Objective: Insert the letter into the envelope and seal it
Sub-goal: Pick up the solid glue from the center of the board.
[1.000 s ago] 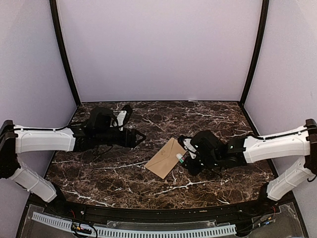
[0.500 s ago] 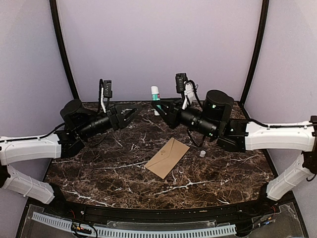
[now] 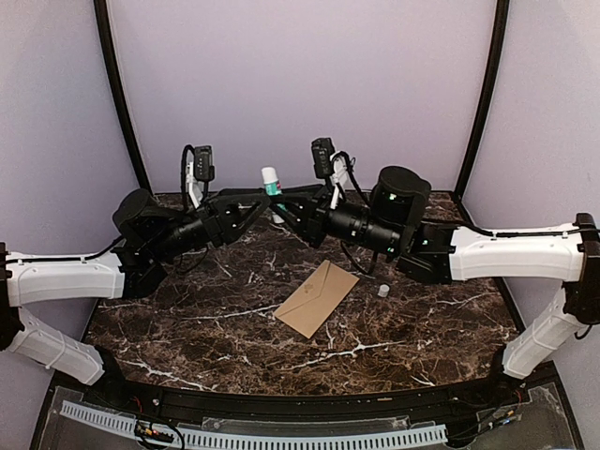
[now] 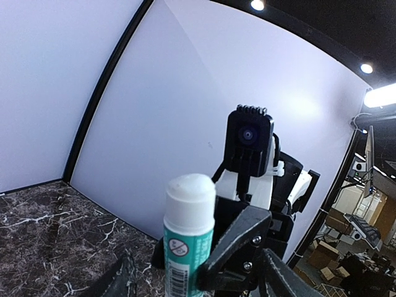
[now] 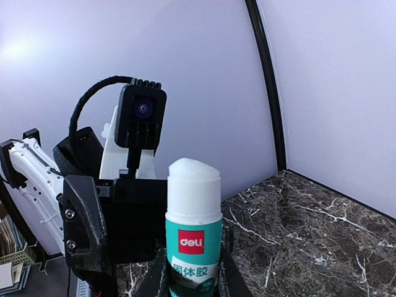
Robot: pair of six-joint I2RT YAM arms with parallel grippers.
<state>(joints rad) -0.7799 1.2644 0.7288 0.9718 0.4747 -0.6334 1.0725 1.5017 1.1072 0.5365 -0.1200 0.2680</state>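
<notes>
1. Left end effector (image 3: 258, 206): hovering raised above the rear of the bench (image 3: 187, 328), pointing right, its jaws standing wide apart beside the stick's upper part; contact with the stick cannot be told.
2. Glue stick (image 3: 271, 180): standing upright in mid-air between the two end effectors, showing a white top over a green label.
3. Right end effector (image 3: 286, 206): pointing left and gripping the glue stick by its lower body, jaws narrow against its sides.
4. Envelope (image 3: 317, 298): tan kraft, lying flat and askew near the bench's middle, well apart from both end effectors.
5. Small white cap (image 3: 382, 292): sitting on the bench just right of the envelope.
</notes>
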